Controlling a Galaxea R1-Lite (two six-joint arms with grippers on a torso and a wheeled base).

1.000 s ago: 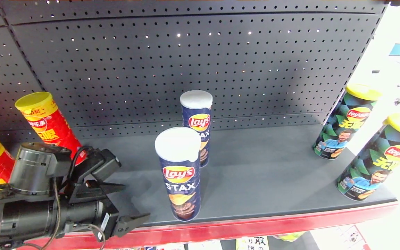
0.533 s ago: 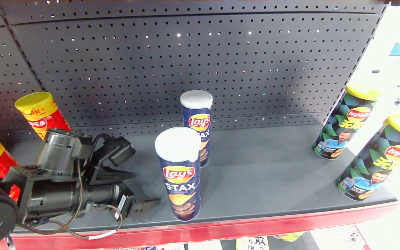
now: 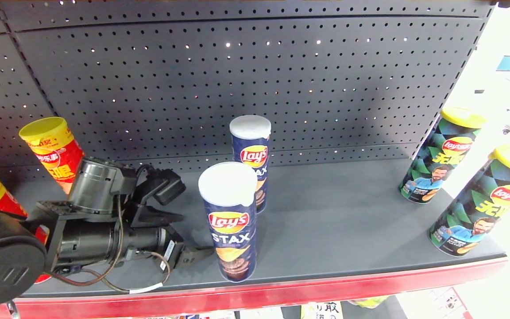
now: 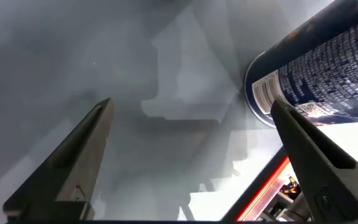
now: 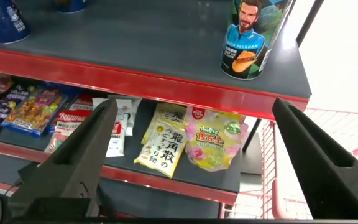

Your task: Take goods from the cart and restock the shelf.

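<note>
The left gripper point(image 4: 191, 103) gaped empty beside the front blue chip canister point(image 3: 230, 221), likely light, stiff, slick; mid-body suited gripping.

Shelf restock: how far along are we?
Done: front blue can and rear blue can stand upright on the shelf, one behind the other. In hand: nothing. The left gripper is open beside the front blue can's base; the right gripper is open and empty, out in front of the shelf. Left: fetching more goods; remaining stock can't be judged.
</note>
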